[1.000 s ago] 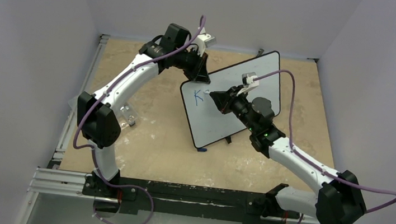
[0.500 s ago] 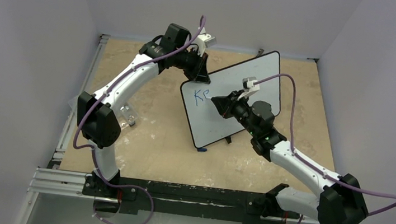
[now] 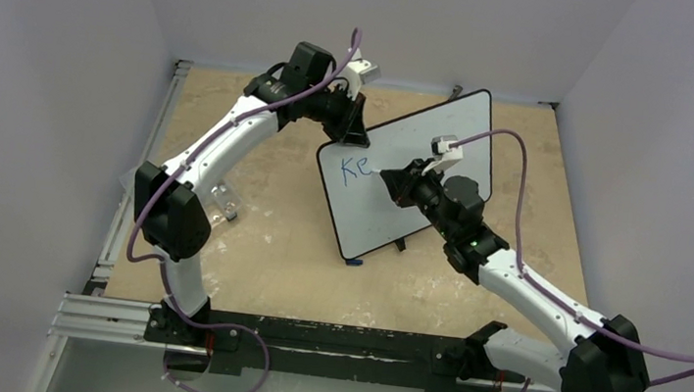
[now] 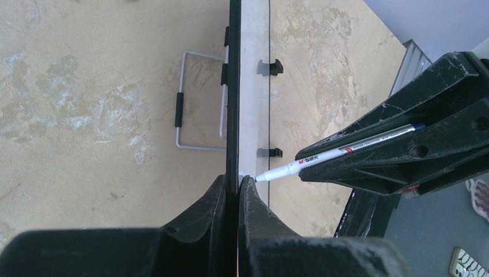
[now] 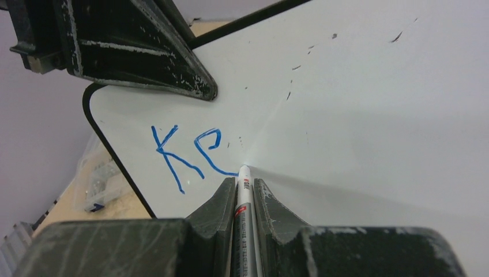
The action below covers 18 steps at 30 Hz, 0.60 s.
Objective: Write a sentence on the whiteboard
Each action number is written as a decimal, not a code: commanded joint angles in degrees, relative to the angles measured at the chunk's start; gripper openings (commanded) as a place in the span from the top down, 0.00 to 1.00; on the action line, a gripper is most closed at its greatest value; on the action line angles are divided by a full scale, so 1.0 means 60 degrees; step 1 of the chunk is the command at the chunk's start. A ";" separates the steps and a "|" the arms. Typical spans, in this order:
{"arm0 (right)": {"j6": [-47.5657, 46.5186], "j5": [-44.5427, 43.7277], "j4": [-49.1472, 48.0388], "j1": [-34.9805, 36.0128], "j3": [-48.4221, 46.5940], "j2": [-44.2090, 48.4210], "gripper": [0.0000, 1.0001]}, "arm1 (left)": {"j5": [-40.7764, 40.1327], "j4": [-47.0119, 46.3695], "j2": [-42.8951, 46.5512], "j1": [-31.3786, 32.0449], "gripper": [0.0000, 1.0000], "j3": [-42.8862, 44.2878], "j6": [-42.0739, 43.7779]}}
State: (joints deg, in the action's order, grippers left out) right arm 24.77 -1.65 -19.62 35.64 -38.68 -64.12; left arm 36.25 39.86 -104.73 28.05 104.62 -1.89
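Note:
The whiteboard (image 3: 429, 136) stands tilted on the table, white with a thin black rim. My left gripper (image 3: 348, 134) is shut on its upper left edge; in the left wrist view the board's edge (image 4: 233, 86) runs straight up from between the fingers (image 4: 213, 199). My right gripper (image 5: 241, 186) is shut on a white marker (image 5: 244, 199), its tip touching the board (image 5: 369, 104). The sentence (image 5: 187, 151) reads "Ke" in blue, also seen from above as blue letters (image 3: 357, 169). The marker (image 4: 340, 153) shows from the side in the left wrist view.
A wire stand (image 4: 196, 98) props the board from behind. A clear plastic box (image 3: 222, 200) lies on the tan table left of the board. A rail (image 3: 307, 339) carries both arm bases at the near edge. Grey walls close in both sides.
The right gripper has moved rightward along the board with the marker. The writing grew from "K" to "Ke". The left gripper and the board stayed put.

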 commanded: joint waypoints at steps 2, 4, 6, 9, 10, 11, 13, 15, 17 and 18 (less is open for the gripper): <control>-0.0404 -0.0589 0.0280 -0.0029 -0.0575 0.0639 1.00 | -0.1550 -0.0333 0.0449 0.0126 1.00 -0.0093 0.1010; -0.0448 -0.0565 0.0320 -0.0023 -0.0637 0.0754 1.00 | -0.1557 -0.0362 0.0478 0.0129 1.00 -0.0127 0.1004; -0.0452 -0.0496 0.0341 -0.0027 -0.0697 0.0781 1.00 | -0.1557 -0.0389 0.0512 0.0145 1.00 -0.0183 0.1007; -0.0400 -0.0465 0.0199 -0.0022 -0.0702 0.0746 1.00 | -0.1590 -0.0416 0.0535 0.0171 1.00 -0.0210 0.1011; -0.0358 -0.0447 0.0150 -0.0029 -0.0702 0.0741 1.00 | -0.1592 -0.0410 0.0528 0.0169 1.00 -0.0210 0.1017; -0.0334 -0.0421 0.0091 -0.0026 -0.0713 0.0720 1.00 | -0.1593 -0.0414 0.0546 0.0167 1.00 -0.0208 0.1018; -0.0316 -0.0374 0.0022 -0.0035 -0.0765 0.0623 1.00 | -0.1597 -0.0411 0.0576 0.0173 1.00 -0.0229 0.1031; -0.0327 -0.0343 0.0031 -0.0031 -0.0850 0.0508 1.00 | -0.1611 -0.0434 0.0592 0.0173 1.00 -0.0261 0.1033; -0.0319 -0.0340 0.0014 -0.0022 -0.0892 0.0417 1.00 | -0.1607 -0.0436 0.0608 0.0167 1.00 -0.0265 0.1033; -0.0311 -0.0342 -0.0025 -0.0022 -0.0895 0.0366 1.00 | -0.1613 -0.0434 0.0620 0.0159 1.00 -0.0279 0.1033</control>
State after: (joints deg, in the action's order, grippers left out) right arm 23.31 -3.51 -17.37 35.62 -40.86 -61.19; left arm 34.74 39.72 -103.35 29.34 104.09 -1.87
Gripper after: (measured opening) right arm 0.110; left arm 0.052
